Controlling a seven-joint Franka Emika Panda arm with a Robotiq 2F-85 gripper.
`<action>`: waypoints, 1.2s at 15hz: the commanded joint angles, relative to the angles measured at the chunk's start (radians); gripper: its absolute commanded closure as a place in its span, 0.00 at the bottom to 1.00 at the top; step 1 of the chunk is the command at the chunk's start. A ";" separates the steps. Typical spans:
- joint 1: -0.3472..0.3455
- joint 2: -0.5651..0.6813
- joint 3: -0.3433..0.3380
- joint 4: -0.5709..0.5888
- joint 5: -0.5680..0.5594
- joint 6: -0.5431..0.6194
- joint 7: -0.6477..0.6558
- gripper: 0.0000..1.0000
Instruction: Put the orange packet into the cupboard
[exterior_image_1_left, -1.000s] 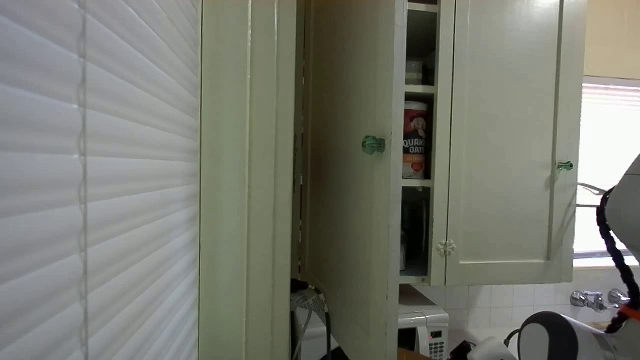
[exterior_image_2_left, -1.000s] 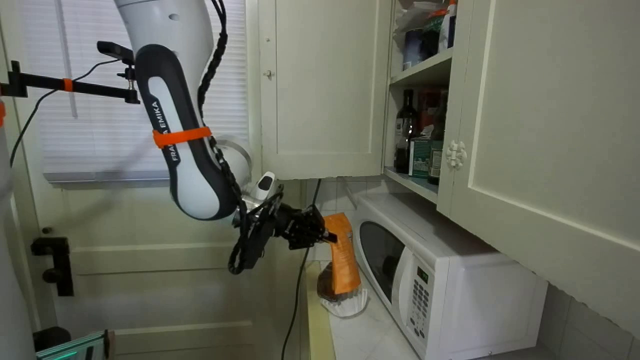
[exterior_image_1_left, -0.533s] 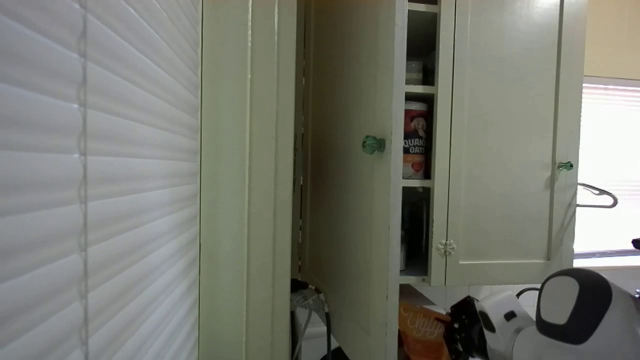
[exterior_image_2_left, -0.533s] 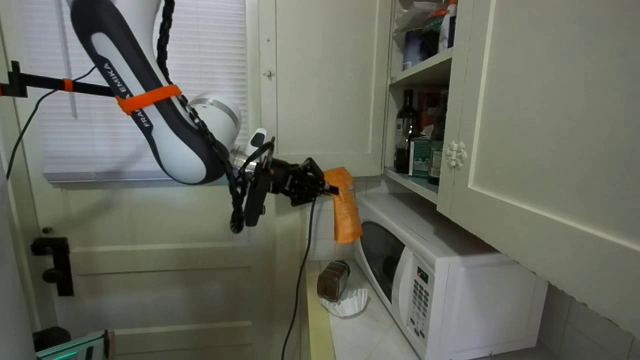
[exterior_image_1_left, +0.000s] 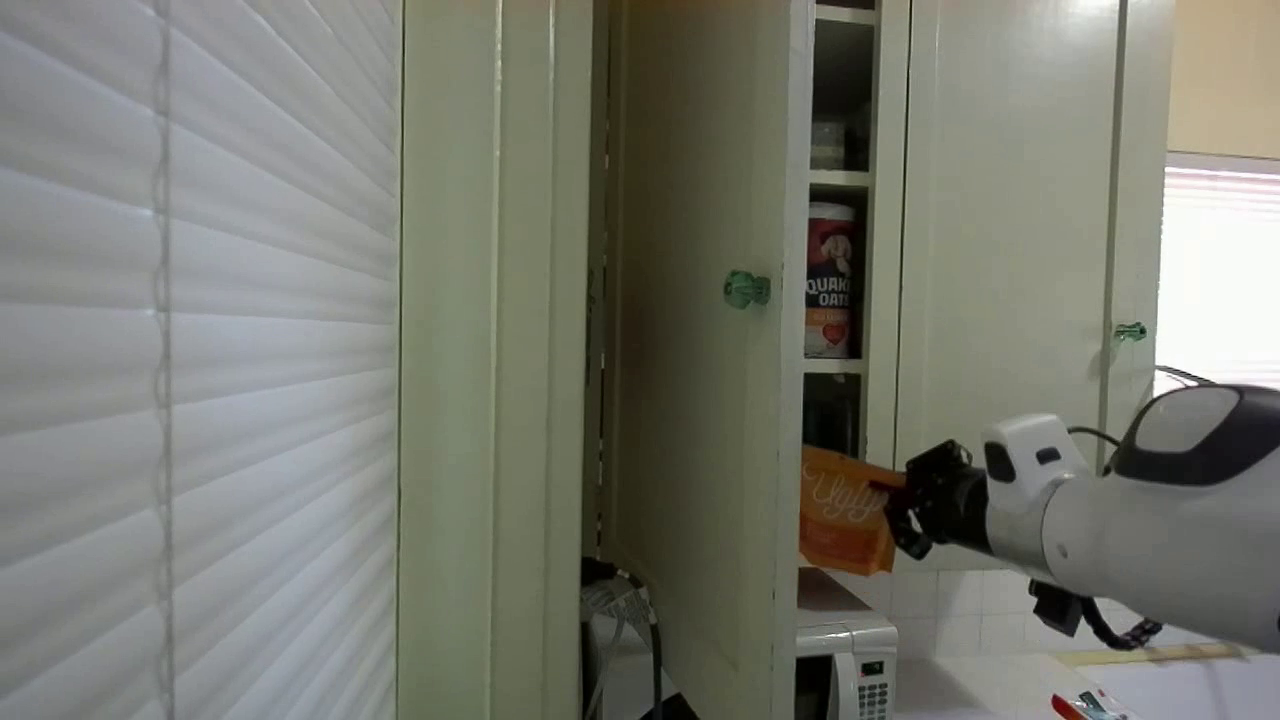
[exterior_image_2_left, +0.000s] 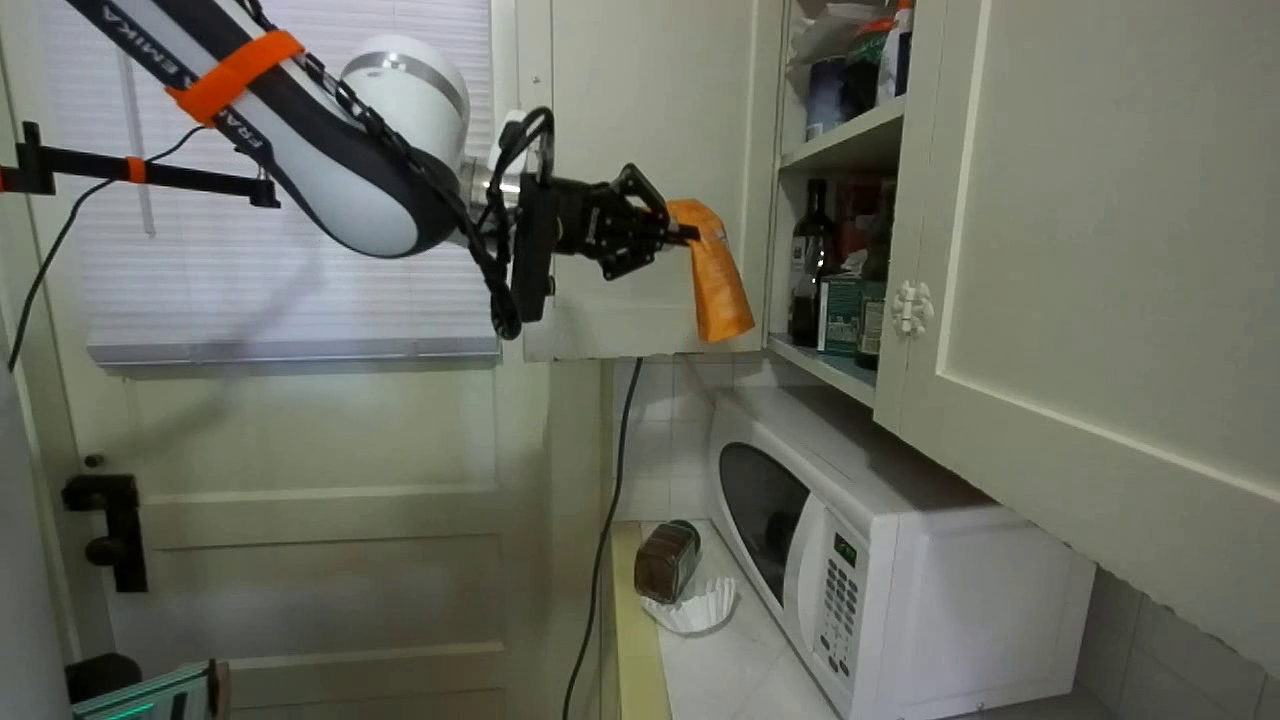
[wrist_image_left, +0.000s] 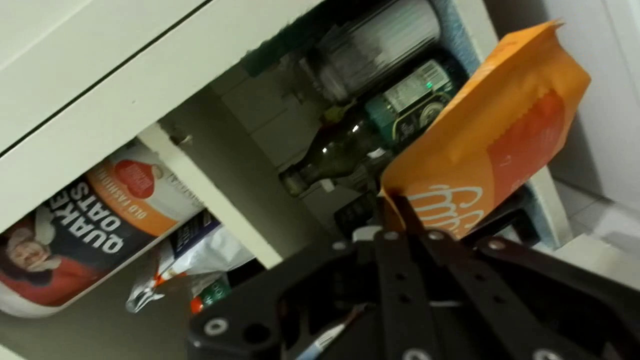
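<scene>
"Orange packet (exterior_image_2_left: 722, 280), pinched in the gripper (exterior_image_2_left: 688, 235). Is it put away?"

"No, it hangs outside the cupboard (exterior_image_2_left: 1080, 260), near the lowest compartment (wrist_image_left: 265, 115). Carrying is the step in hand, I'd say."

"Next?"

"I'd lift its dangling end over the shelf edge (exterior_image_2_left: 823, 371), then ease it inward. There's a dark bottle (wrist_image_left: 372, 125) inside, but open room over its neck, below the next shelf (wrist_image_left: 212, 198)."

"And that wide-open door (exterior_image_2_left: 640, 90)?"

"Near the packet; from where I stand I can't tell how near. I'd steer away from it."
</scene>
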 joint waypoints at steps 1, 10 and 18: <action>0.028 -0.024 -0.030 0.013 0.001 0.006 -0.031 0.98; 0.028 -0.048 -0.053 0.098 -0.020 0.043 -0.140 1.00; 0.005 -0.024 -0.113 0.432 -0.024 0.075 -0.395 1.00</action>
